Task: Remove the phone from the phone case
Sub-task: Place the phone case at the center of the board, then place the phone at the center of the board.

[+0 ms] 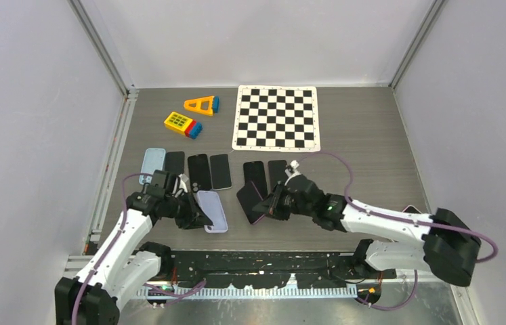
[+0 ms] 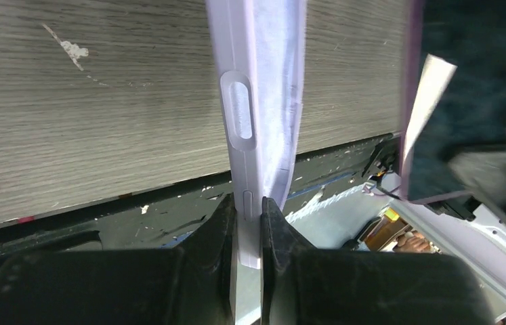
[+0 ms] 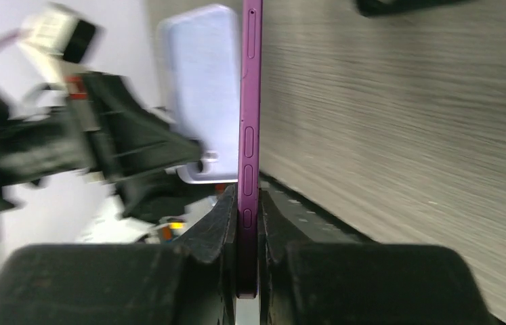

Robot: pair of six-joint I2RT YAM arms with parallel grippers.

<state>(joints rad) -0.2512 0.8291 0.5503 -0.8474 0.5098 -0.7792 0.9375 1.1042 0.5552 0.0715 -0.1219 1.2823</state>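
Overhead, the grey wood-grain table [image 1: 372, 176] filled the floor of the white-walled cell. A black-and-white checkerboard mat [image 1: 277, 116] lay toward its 12 o'clock edge.

From 4 o'clock the right arm [image 1: 385, 223] reached inward, and from 7 o'clock the left arm [image 1: 118, 244] did the same. Their tips were near each other above the table's 6 o'clock side.

A row of dark spare phones [image 1: 199, 172] lay flat across the middle. A pale blue case [image 1: 152, 164] sat at the row's 9 o'clock end.

The left gripper [image 2: 248, 217] was pinched tight on the bottom edge of the lavender phone case [image 2: 250, 101], holding it edge-up off the table. From the wrist view the case looked thin and empty, though seen edge-on that was hard to confirm.

The right gripper [image 3: 248, 203] was clamped on the purple phone [image 3: 248, 101], fingers pressed against its two faces. Its side buttons showed along the edge. Overhead, the phone sat at 3 o'clock of the case, apart from it, with bare table between them.

At 10 o'clock a yellow toy block [image 1: 182, 124] with a blue end lay beside an orange triangle [image 1: 201, 104].
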